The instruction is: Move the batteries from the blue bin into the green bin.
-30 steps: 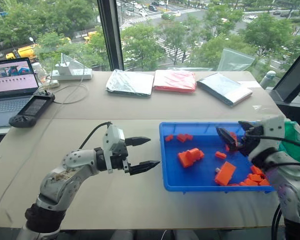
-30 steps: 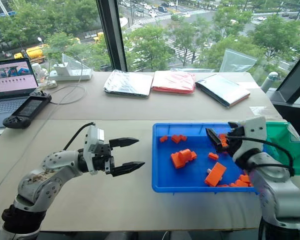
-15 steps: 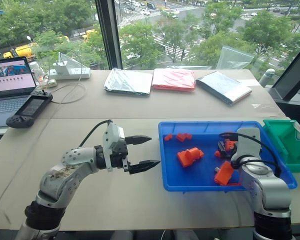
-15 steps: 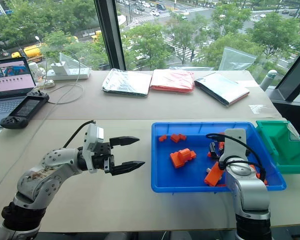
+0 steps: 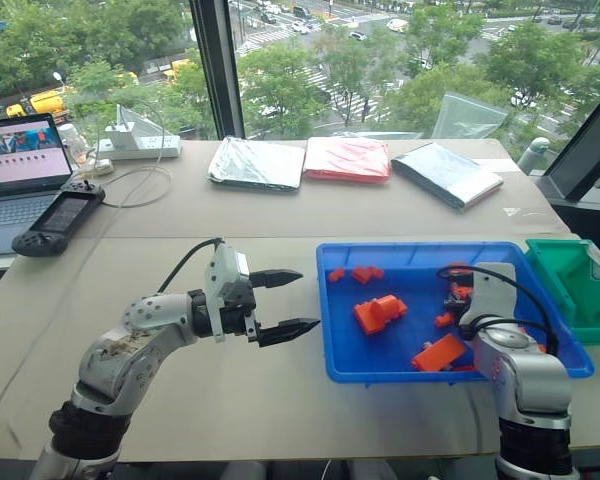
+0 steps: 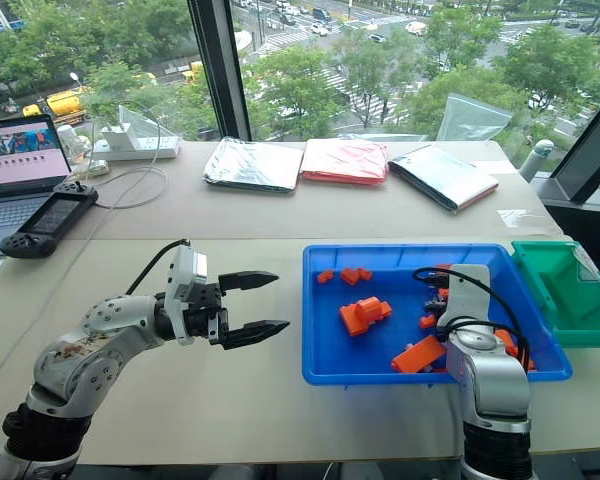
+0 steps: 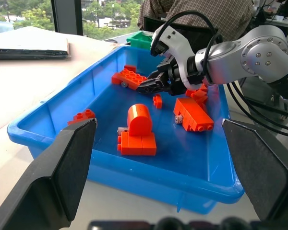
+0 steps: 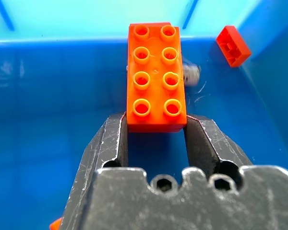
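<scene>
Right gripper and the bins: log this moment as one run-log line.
right gripper: shut on long orange brick inside blue bin | left gripper: open, over table | green bin: no bricks seen

beige table point(image 5: 230, 220): blue bin point(image 5: 332, 330), green bin point(image 5: 570, 290), laptop point(image 5: 15, 170).

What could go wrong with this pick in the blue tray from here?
1. The right gripper pinches only the near end of the long orange brick, so most of it overhangs; it may pivot or slip out on the lift.
2. The green bin sits beyond the blue bin's right wall; a low carry could knock the brick against either rim.
3. Other bricks lie close by and might get nudged.
</scene>
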Tool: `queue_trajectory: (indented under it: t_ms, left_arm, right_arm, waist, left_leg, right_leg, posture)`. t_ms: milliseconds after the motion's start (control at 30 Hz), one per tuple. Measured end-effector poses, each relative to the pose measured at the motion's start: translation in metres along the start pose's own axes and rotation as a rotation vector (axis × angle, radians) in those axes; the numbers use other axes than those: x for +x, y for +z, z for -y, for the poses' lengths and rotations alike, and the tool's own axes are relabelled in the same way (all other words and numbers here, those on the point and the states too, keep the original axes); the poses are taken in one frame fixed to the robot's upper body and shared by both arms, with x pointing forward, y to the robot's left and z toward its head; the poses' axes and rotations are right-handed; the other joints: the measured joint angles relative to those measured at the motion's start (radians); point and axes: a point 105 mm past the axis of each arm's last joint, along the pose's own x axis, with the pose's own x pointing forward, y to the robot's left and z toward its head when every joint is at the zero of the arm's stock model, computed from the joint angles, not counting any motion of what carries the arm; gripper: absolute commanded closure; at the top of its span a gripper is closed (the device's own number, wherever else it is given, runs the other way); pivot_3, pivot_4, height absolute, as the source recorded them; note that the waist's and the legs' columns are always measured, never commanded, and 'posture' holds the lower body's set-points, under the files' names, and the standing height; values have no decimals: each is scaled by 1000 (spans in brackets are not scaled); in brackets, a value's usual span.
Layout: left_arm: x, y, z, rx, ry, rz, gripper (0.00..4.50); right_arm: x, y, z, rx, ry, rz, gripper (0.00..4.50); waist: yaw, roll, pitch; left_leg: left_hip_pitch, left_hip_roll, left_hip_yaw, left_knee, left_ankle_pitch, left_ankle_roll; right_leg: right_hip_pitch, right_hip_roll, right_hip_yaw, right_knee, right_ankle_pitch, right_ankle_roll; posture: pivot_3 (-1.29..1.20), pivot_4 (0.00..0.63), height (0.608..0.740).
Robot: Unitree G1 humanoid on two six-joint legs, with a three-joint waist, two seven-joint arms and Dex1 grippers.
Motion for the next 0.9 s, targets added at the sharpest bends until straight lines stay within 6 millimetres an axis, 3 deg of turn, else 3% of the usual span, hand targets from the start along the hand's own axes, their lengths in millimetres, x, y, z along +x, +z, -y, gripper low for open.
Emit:
queue_trajectory:
  t_ms: [267, 467, 733, 900]
  left_arm:
    - [5, 15, -12, 21, 80, 187, 0]
    - [7, -4, -8, -35, 58, 192, 0]
    - [19, -7, 5, 9, -4, 197, 0]
    - [22, -10, 6, 15, -17, 188, 0]
  right_arm:
    - [1, 0, 0, 2, 6, 1, 3068]
    - [1, 0, 2, 10, 7, 2, 3068]
    - [1, 1, 1, 17, 11, 6, 3068]
    - [-7, 24, -6, 21, 92, 114, 3068]
  waist:
    - [0, 0, 0]
    - [-1, 1, 0]
    - [-1, 1, -1]
    - [-1, 1, -1]
  left_leg:
    - [0, 0, 0, 0, 0, 0]
    - [0, 0, 0, 0, 0, 0]
    - [0, 0, 0, 0, 0, 0]
    - [0, 0, 0, 0, 0, 0]
  right_leg:
    - [0, 0, 0, 0, 0, 0]
    - [0, 0, 0, 0, 0, 0]
    - [1, 0, 0, 0, 0, 0]
    - [0, 0, 0, 0, 0, 0]
  posture:
    - [0, 150, 740]
    - [0, 150, 740]
    - [0, 150, 740]
    - [0, 150, 740]
